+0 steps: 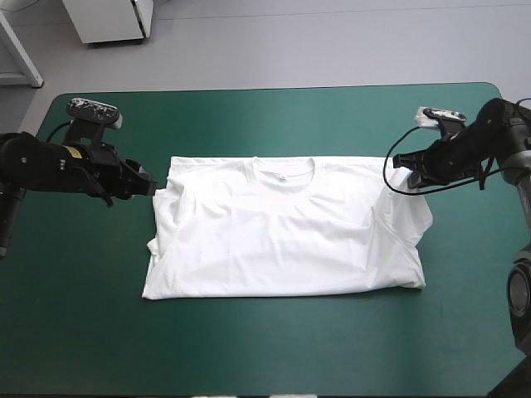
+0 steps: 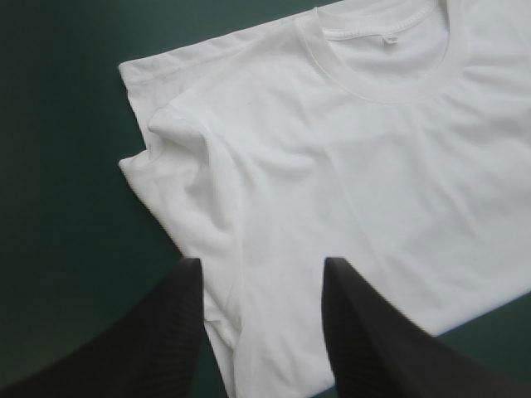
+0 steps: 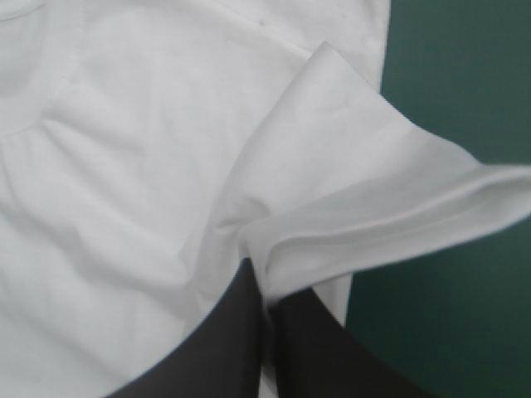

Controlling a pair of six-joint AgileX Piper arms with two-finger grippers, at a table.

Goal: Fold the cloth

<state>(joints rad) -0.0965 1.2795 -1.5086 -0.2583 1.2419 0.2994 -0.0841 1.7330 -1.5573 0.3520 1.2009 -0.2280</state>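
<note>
**Operator:** Where was the T-shirt (image 1: 286,228) at that moment?

**Describer:** It lay spread flat near the middle of your teal-green desk (image 1: 249,356). It was front up, with its ribbed collar (image 1: 282,170) toward the far edge. The cloth was white, thin and soft, with shallow creases across the chest.

**Operator:** And my end effectors?

**Describer:** Your left end effector (image 2: 261,274) was spread. Its black ribbed fingers (image 2: 174,323) stood apart over the left sleeve (image 2: 178,178), which lay bunched against the body on the desk's left side. It gripped nothing. Your right end effector (image 3: 267,286) was pressed together on the right sleeve (image 3: 390,207). It pinched the doubled edge, so the sleeve rose off the desk in a curled lip.

**Operator:** Why were they held that way?

**Describer:** I judged that you were folding the right sleeve in over the body with the right end effector alone. The right side already had its hold. The left waited open, high above the shirt. Thin knit sags and slips, so a pinch through both layers would probably have held best.
</note>
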